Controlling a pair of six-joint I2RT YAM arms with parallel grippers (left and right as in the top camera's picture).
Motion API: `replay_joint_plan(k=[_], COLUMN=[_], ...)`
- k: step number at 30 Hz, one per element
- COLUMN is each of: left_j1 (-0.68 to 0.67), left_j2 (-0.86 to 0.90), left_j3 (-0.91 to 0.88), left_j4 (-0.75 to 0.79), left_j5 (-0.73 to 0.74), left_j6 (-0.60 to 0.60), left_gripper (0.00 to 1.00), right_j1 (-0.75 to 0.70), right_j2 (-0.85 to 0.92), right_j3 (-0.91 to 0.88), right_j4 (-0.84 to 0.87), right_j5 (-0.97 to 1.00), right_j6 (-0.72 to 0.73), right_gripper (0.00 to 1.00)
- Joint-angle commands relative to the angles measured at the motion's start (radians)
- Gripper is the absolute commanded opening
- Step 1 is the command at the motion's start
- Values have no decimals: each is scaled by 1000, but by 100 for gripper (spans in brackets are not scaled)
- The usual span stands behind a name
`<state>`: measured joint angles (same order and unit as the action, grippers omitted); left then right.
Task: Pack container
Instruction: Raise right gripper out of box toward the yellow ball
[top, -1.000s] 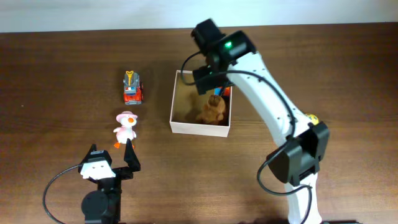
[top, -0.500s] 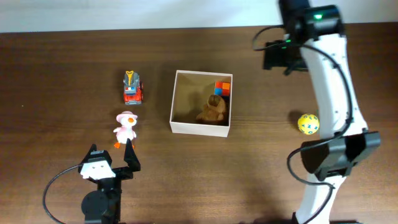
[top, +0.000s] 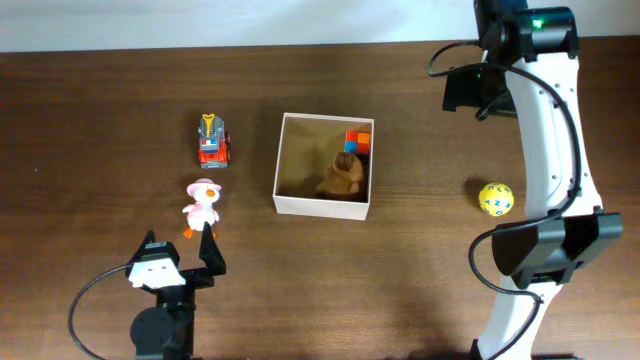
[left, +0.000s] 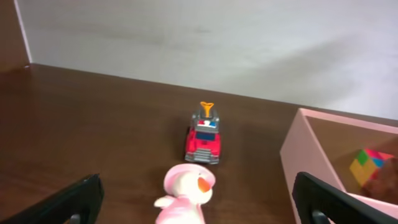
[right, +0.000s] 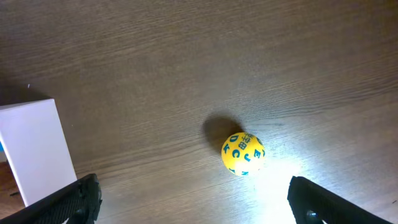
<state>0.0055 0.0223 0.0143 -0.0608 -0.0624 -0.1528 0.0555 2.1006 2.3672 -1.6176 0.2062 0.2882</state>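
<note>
Truck (top: 212, 141) and duck (top: 203, 207) lie unpacked left of the container (top: 322, 208), which sits mid-surface holding two toys (top: 345, 172). Left gripper (top: 180, 245) rests near the duck, fingers apart. Right gripper (right: 196, 202) faces the ball (right: 242, 154), fingers apart, presumably for pickup.

- Container (top: 323, 207): left half of floor bare, open from above; brown plush (top: 342, 175) and coloured cube (top: 358, 140) crowd the right side.
- Yellow ball (top: 495, 199): alone on table (top: 100, 120), approachable from all sides.
- Duck (top: 203, 207) and toy truck (top: 213, 141): near each other, narrow gap between.
</note>
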Motion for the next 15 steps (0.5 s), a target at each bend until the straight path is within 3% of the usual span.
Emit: replay_joint_plan(k=[1, 5, 8, 15], left_j1=[2, 2, 2, 2], left_j2=[-4, 35, 135, 666], left_j3=[5, 89, 232, 729], left_j4=[4, -33, -108, -347], left_j5=[78, 103, 3, -64], left_j6=[16, 17, 17, 91], left_gripper=[99, 99, 99, 99], right_j1=[-4, -4, -4, -4], right_j2=[-30, -30, -30, -30], right_j3=[15, 15, 15, 15], right_j4=[-2, -2, -2, -2], right_j5=[15, 15, 15, 15], right_j6=[8, 8, 8, 8], right_gripper=[99, 99, 99, 99])
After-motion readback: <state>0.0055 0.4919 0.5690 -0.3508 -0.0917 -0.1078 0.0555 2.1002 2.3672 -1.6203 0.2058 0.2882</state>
